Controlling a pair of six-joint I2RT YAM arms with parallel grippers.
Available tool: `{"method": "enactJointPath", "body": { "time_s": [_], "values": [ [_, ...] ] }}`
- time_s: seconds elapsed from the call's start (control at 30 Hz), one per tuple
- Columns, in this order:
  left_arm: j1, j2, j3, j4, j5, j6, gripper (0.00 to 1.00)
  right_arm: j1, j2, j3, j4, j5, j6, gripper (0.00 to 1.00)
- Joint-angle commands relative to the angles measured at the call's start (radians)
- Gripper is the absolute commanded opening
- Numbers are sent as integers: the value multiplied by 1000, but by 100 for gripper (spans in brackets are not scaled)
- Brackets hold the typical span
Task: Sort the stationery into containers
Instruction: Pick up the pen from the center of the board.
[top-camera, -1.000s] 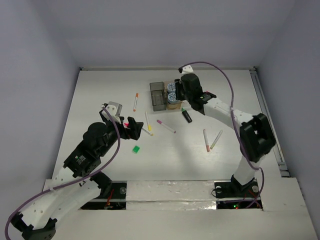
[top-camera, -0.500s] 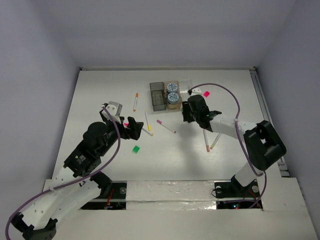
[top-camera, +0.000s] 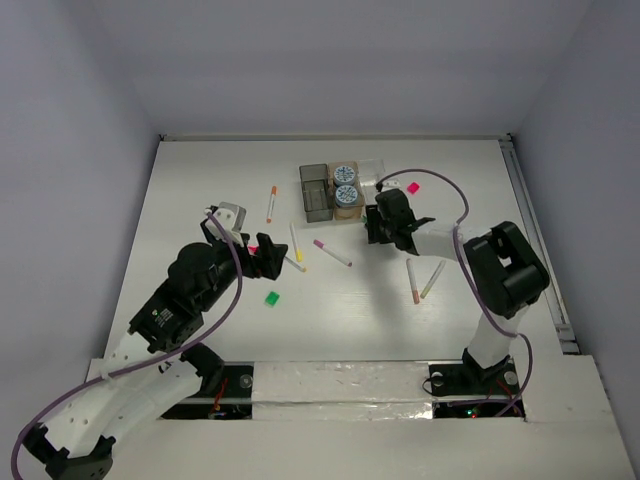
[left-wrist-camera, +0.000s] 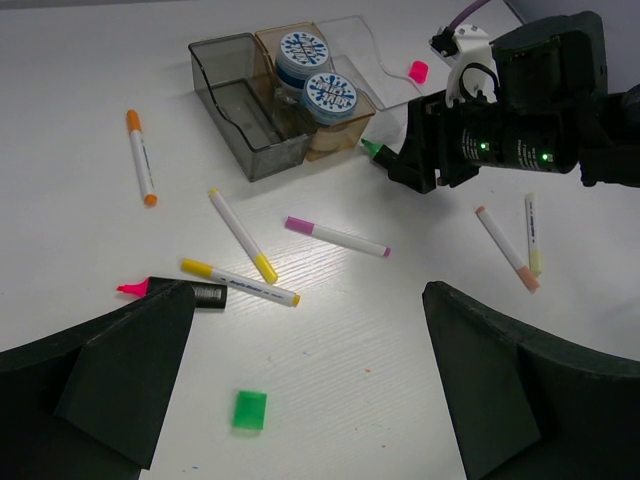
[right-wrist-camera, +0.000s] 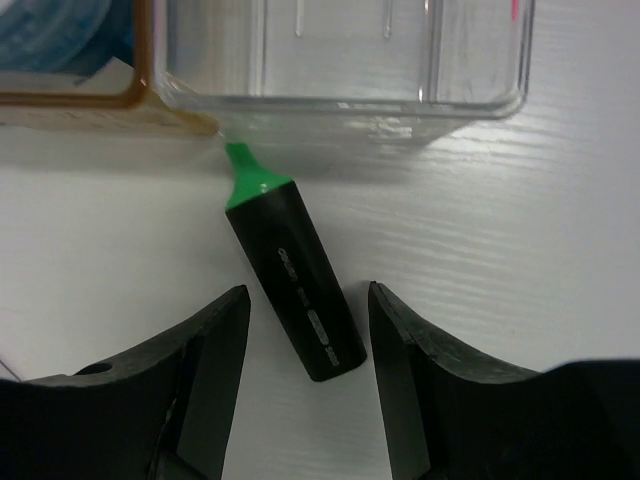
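Observation:
A short black marker (right-wrist-camera: 295, 290) with a green tip lies on the table, its tip against the clear bin (right-wrist-camera: 340, 60). My right gripper (right-wrist-camera: 308, 330) is open and straddles the marker's rear end, with a gap on each side. Beside the clear bin are the amber bin (left-wrist-camera: 345, 135), holding two tape rolls (left-wrist-camera: 303, 50), and the smoky grey bin (left-wrist-camera: 215, 100). My left gripper (left-wrist-camera: 325, 390) hangs wide open with nothing between its fingers. It is above a green eraser (left-wrist-camera: 249, 410). In the top view the right gripper (top-camera: 388, 222) is just in front of the bins.
Loose on the table: an orange-capped pen (left-wrist-camera: 140, 158), two yellow-capped pens (left-wrist-camera: 242, 235), a magenta-capped pen (left-wrist-camera: 336, 237), a black marker with a pink tip (left-wrist-camera: 185, 292), two pens (top-camera: 420, 280) to the right, and a pink eraser (top-camera: 412, 187) beside the clear bin.
My right gripper came back from over the bins and dropped to the green-tipped black marker. The left arm has not moved.

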Motion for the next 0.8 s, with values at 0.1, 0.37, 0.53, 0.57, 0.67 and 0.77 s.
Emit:
{"method": "enactJointPath", "body": {
  "time_s": [0.1, 0.37, 0.53, 0.57, 0.67, 0.77],
  "values": [
    [4, 24, -7, 34, 9, -3, 98, -3, 50, 81, 80, -41, -29, 56],
    [4, 29, -7, 35, 21, -3, 98, -3, 29, 43, 83, -43, 2, 12],
    [4, 46, -8, 43, 51, -1, 95, -3, -104, -37, 86, -70, 72, 8],
    [4, 49, -8, 46, 61, 0, 94, 7, -134, -46, 80, -70, 92, 8],
    [13, 54, -10, 58, 96, 2, 81, 63, -246, -65, 81, -101, 134, 8],
    [13, 67, -11, 65, 106, -1, 67, 129, -322, -65, 124, -130, 201, 8]
  ]
}}
